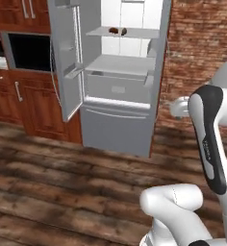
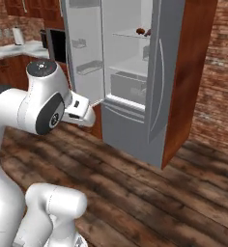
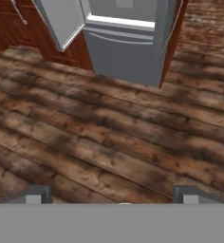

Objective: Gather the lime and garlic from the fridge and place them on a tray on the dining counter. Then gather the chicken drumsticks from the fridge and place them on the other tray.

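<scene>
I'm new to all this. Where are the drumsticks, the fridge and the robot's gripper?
chicken drumsticks [image 1: 118, 31]: left base view, nearer drumstick.
fridge [image 1: 116, 127]: left base view, bottom drawer front.
gripper [image 3: 115, 193]: hand view, between fingertips.

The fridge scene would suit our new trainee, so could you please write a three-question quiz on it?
1. True or false: the fridge has its doors open.
2. What lies on the upper glass shelf? A) chicken drumsticks B) a light green cup C) a bottle
3. Fill in: the gripper is ____ and holds nothing, facing the wooden floor.

Key: 1 true. 2 A, the chicken drumsticks. 3 open.
</scene>
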Available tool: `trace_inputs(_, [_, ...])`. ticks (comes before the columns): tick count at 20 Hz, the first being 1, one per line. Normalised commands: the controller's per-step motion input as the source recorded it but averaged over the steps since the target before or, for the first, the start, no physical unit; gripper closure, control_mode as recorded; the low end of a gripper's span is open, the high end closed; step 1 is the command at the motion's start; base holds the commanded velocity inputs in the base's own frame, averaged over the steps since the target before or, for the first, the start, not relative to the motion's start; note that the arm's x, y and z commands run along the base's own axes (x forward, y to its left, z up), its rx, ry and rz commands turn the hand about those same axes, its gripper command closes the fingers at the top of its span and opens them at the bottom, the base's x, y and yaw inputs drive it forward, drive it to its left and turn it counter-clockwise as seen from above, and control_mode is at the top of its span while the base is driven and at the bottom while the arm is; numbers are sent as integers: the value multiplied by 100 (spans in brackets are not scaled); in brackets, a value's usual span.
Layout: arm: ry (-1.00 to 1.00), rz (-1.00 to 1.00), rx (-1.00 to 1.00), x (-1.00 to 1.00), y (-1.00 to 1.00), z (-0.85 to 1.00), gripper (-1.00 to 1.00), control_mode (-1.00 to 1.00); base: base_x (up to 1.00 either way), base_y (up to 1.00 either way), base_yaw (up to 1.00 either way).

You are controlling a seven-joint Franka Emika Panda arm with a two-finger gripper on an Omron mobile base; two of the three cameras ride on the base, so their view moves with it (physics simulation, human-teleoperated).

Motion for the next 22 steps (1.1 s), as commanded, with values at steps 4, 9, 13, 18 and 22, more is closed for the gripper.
trace_inputs(4, [0, 0, 0, 0, 0, 0, -100, 100, 100, 65, -15])
trace_inputs(9, [0, 0, 0, 0, 0, 0, -100, 100, 100, 3, -19])
trace_inputs(13, [0, 0, 0, 0, 0, 0, -100, 100, 100, 8, -27])
trace_inputs(18, [0, 0, 0, 0, 0, 0, -100, 100, 100, 52, -47])
trace_inputs(22, [0, 0, 0, 0, 0, 0, -100, 100, 95, 37, -41])
